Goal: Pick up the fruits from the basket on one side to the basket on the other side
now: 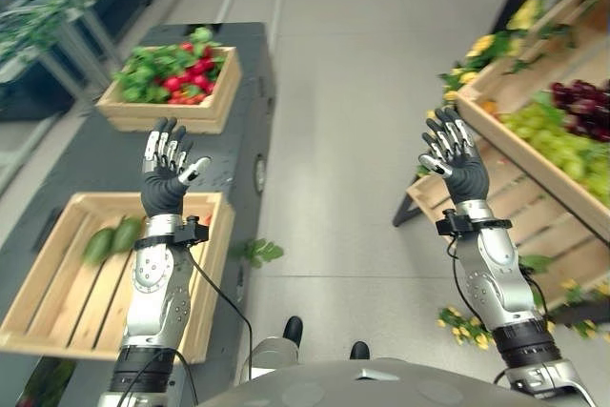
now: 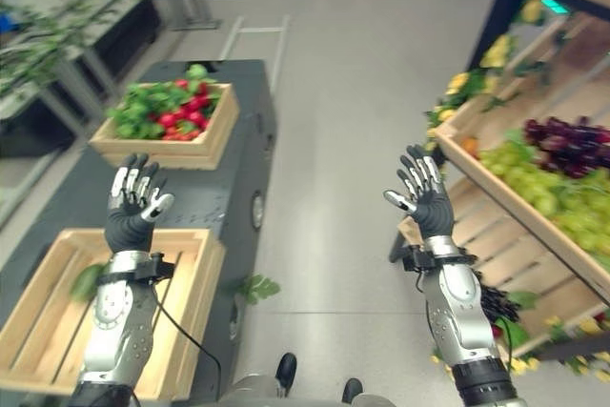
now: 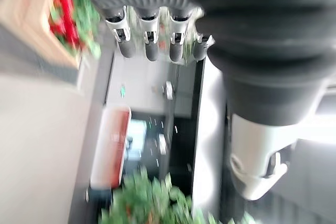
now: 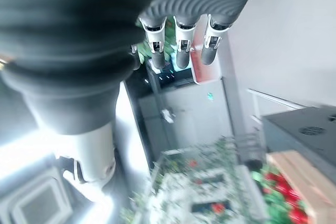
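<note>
The left hand [image 1: 167, 173] is raised with its fingers spread wide and straight, palm empty, above the dark cabinet [image 1: 250, 121] between the two wooden crates standing on it. The right hand [image 1: 457, 164] is raised the same way, fingers splayed and holding nothing, over the open floor just in front of the sloping display shelf [image 1: 519, 154] on the robot's right. Both wrist views agree: straight fingers with nothing between them.

On the cabinet's far end sits a wooden crate [image 1: 176, 116] packed with red fruits [image 1: 191, 78] among green leaves. At the near end, touching the cabinet's near right edge, is a second wooden crate [image 1: 57, 316], almost bare; two green fruits [image 1: 110, 238] lie side by side against its far left wall. On the shelf to the right are green grapes [image 1: 558, 145] and dark purple grapes [image 1: 586, 107], with yellow flowers [image 1: 481, 45] beside them.

As a judgement, the task is at or near its beginning: the far crate looks full, the near crate holds only the two green pieces and a small red one, and neither hand is near any fruit. Nearly all the carrying is left; a reach toward a source crate comes first, and which crate is the source cannot be told.
</note>
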